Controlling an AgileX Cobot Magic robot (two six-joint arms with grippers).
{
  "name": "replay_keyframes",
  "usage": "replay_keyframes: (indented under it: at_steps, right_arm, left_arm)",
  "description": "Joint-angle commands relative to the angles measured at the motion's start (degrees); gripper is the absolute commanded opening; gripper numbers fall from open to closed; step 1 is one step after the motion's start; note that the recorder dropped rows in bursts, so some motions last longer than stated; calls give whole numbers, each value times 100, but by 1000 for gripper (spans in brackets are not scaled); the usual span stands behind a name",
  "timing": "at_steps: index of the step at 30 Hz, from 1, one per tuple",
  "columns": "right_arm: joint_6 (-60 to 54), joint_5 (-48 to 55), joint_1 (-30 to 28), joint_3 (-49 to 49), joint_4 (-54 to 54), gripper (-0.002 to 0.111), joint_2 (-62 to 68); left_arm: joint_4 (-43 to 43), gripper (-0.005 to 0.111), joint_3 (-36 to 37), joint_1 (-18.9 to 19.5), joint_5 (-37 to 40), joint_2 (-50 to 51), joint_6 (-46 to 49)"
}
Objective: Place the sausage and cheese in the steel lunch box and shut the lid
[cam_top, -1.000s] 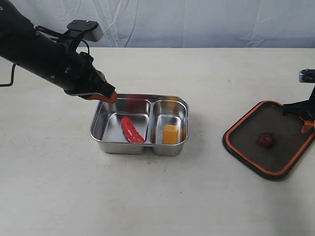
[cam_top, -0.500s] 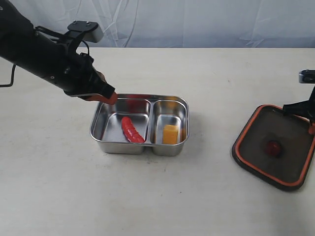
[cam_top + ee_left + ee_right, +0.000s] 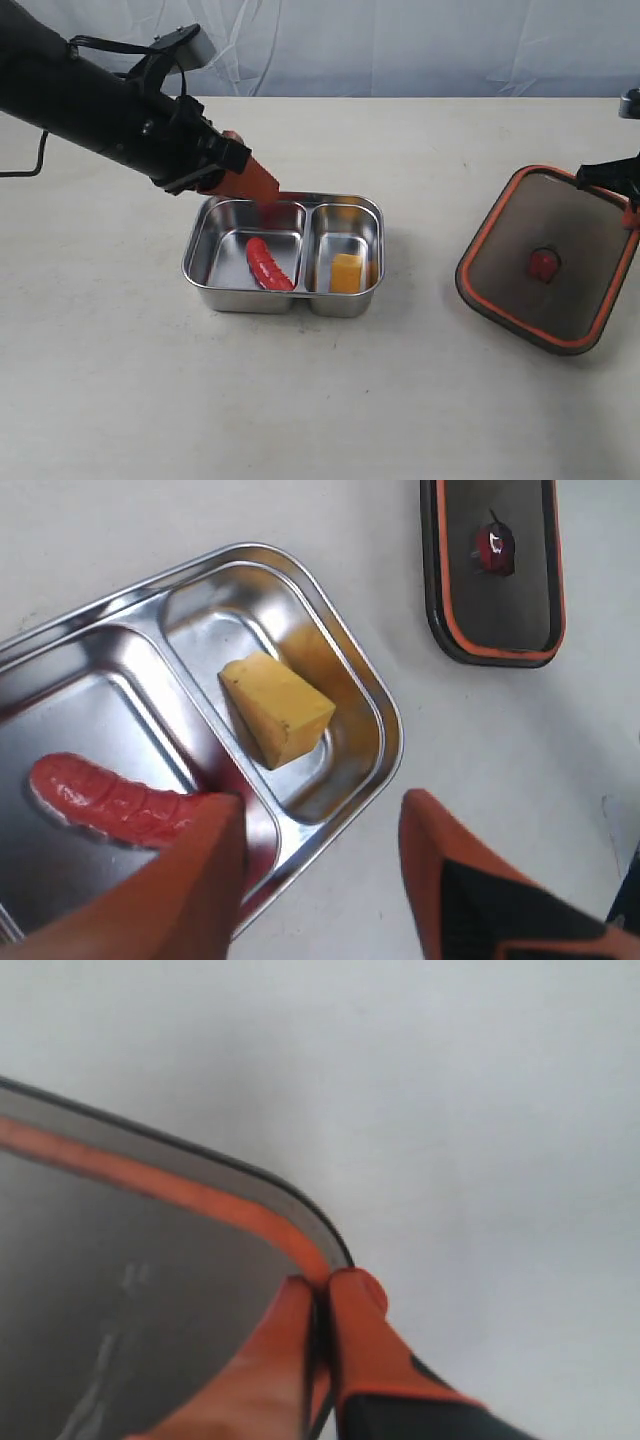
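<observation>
One thin pinch: your right claw (image 3: 322,1295) is clamped on a corner of the lid (image 3: 520,230), well right of the steel lunch box (image 3: 345,300), so it may swing or slip. Your left claw (image 3: 315,805), jaws apart, hovers over the box's far rim, where the lid could strike it. The sausage (image 3: 268,265) lies in the left compartment, the cheese (image 3: 347,272) in the right.
</observation>
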Motion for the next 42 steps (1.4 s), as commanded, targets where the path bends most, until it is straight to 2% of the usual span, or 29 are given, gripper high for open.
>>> replay_keyframes:
  at_steps: [1, 5, 10, 14, 19, 23, 42]
  right_arm:
    - [-692, -57, -28, 12, 569, 0, -348]
    - [-1513, 13, -28, 12, 1264, 0, -582]
    - [-3334, 398, -17, 12, 3524, 0, -923]
    - [-4168, 792, 43, 12, 4634, 0, -1034]
    - [-4224, 647, 860, 12, 4611, 0, -1044]
    - [-4224, 489, 1255, 12, 4631, 0, -1044]
    - [-4224, 489, 1413, 12, 4950, 0, -1192]
  left_arm:
    - [-325, 53, 25, 28, 41, -41, 93]
    - [-698, 53, 25, 41, 161, -41, 285]
    - [-1442, 53, -8, 41, 997, -41, 837]
    - [-1653, 53, -8, 41, 1409, -41, 849]
    - [-1889, 53, -8, 27, 1653, -41, 866]
    - [-1889, 53, -8, 27, 1810, -41, 880]
    - [-1893, 53, 3, -22, 1616, -41, 894]
